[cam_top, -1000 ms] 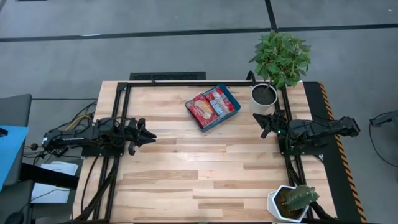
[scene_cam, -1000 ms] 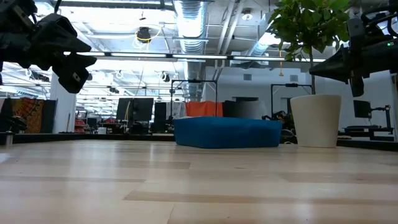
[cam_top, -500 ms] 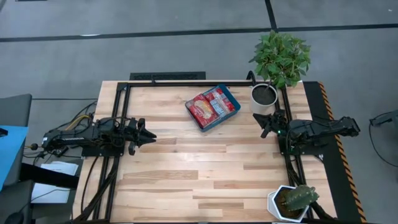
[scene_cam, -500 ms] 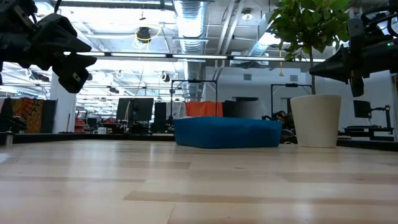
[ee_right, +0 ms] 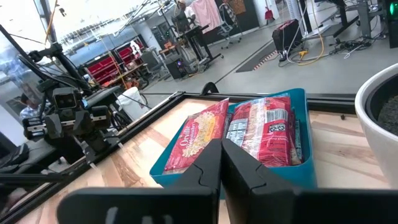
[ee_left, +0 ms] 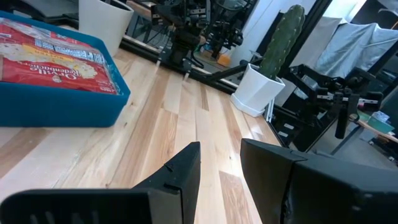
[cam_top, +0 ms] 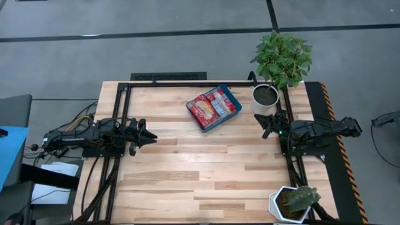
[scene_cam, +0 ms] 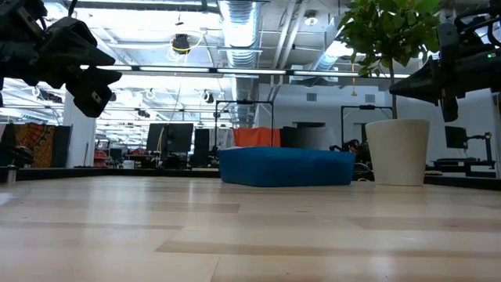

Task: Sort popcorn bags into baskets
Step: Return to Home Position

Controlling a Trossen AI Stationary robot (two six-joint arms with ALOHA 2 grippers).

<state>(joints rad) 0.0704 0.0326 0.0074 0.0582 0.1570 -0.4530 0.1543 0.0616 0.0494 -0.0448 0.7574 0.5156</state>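
Left gripper (cam_top: 149,135): I read it at the left side of the table (cam_top: 187,169), raised off the wood and pointing toward the middle.
Left gripper fingers: My left wrist view shows a narrow gap between them. There is nothing in the gap, only bare planks beyond it.
Right gripper (cam_top: 267,127): It is at the right side of the table, raised and pointing inward. It is just beside the white pot (cam_top: 265,99) that holds the leafy plant (cam_top: 282,56).
Right gripper fingers: My right wrist view shows the two tips pressed together. They hold nothing.
Tray (cam_top: 238,102): This teal-blue tray sits at the far middle of the table, turned at an angle to the table edges. It lies between the two arms and nearer to the right one. It is near the white pot but apart from it.
Popcorn bags (cam_top: 211,105): All the bags I can see lie inside the tray, overlapping one another. A red bag with a cream picture is on the side toward the left arm. A red-edged bag with a silvery-blue middle is on the side toward the white pot. I cannot tell how many bags lie underneath.
Table surface: I see no bags on the planks outside the tray.
Cactus pot (cam_top: 294,201): It stands at the near right corner of the table, well apart from the tray.
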